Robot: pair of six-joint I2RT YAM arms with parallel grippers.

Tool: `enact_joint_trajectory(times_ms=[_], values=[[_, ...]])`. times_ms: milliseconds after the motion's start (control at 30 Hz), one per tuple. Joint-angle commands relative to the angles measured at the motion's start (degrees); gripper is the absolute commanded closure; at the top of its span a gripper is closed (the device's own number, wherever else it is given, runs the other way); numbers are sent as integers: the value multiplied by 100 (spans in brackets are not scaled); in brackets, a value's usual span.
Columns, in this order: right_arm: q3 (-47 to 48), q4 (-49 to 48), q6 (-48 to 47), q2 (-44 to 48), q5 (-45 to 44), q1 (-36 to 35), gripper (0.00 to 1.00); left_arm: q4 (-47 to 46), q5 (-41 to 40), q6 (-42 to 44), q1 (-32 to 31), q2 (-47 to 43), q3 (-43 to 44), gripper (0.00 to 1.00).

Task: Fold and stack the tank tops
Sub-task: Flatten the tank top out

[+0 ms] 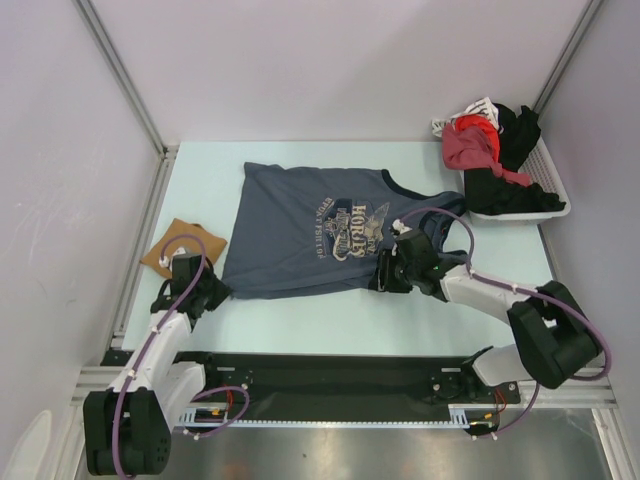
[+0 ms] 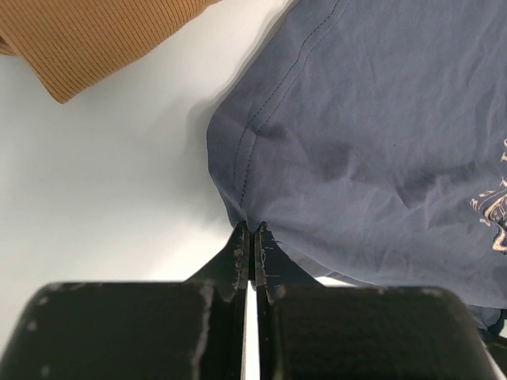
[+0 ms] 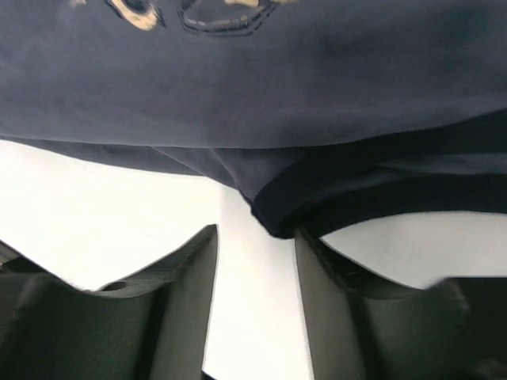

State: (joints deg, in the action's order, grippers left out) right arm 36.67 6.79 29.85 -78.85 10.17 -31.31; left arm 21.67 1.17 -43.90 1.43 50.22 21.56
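Observation:
The slate-blue tank top [image 1: 310,230] lies spread flat on the table with its printed front up and its dark-trimmed armholes to the right. My left gripper [image 1: 220,292] sits at its near left hem corner. In the left wrist view the gripper [image 2: 251,229] is shut, with the blue cloth [image 2: 380,142] pinched at its tips. My right gripper [image 1: 384,272] is at the near right edge. Its jaws [image 3: 255,233] stand apart, and the dark trim [image 3: 277,226] hangs just past them, touching the right fingertip. The tan-brown tank top [image 1: 183,245], seen close up in the left wrist view [image 2: 103,39], lies folded at the left.
A white basket [image 1: 557,200] at the back right holds red [image 1: 470,145] and black garments. Metal frame rails run along the table's left edge and the two back corners. Both arm bases stand on the black rail at the near edge.

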Motion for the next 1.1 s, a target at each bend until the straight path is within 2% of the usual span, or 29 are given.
enact_joint_trajectory(times_ms=[0, 100, 133, 167, 300, 500, 700, 767, 833, 900, 933, 1000, 1067], values=[[288, -353, 39, -227, 19, -94, 57, -49, -99, 118, 68, -12, 234, 99], [332, -336, 56, -324, 37, -156, 72, -31, -99, 127, 68, -12, 252, 99], [306, -284, 74, -281, -6, -165, 88, -14, -99, 127, 59, -21, 252, 99], [263, -257, 91, -219, -41, -182, 94, -5, -99, 119, 68, -29, 252, 99], [-97, 6, 153, 543, -288, -227, 100, -5, -99, 119, 59, -21, 243, 99], [-695, 560, 337, 1564, -314, -323, 100, 65, -99, 48, 68, 32, 226, 96], [-1319, 1175, 732, 2365, -446, -472, 100, 188, -108, -39, 15, -29, 173, 79], [-1513, 1272, 856, 2575, -551, -490, 100, 232, -99, -110, 6, -91, 129, 54], [-1627, 1439, 1031, 2751, -726, -499, 95, 293, -99, -145, -2, -196, 120, 24], [-1671, 1448, 1119, 3014, -780, -499, 93, 329, -99, -171, 6, -240, 138, 20], [-1680, 1492, 1155, 3085, -850, -490, 89, 390, -99, -172, -2, -284, 155, 18], [-1671, 1519, 1164, 3261, -938, -499, 81, 443, -274, -207, -20, -328, 164, 18], [-1637, 1536, 1138, 3306, -1000, -499, 78, 566, -389, -276, -46, -381, 182, 19]])
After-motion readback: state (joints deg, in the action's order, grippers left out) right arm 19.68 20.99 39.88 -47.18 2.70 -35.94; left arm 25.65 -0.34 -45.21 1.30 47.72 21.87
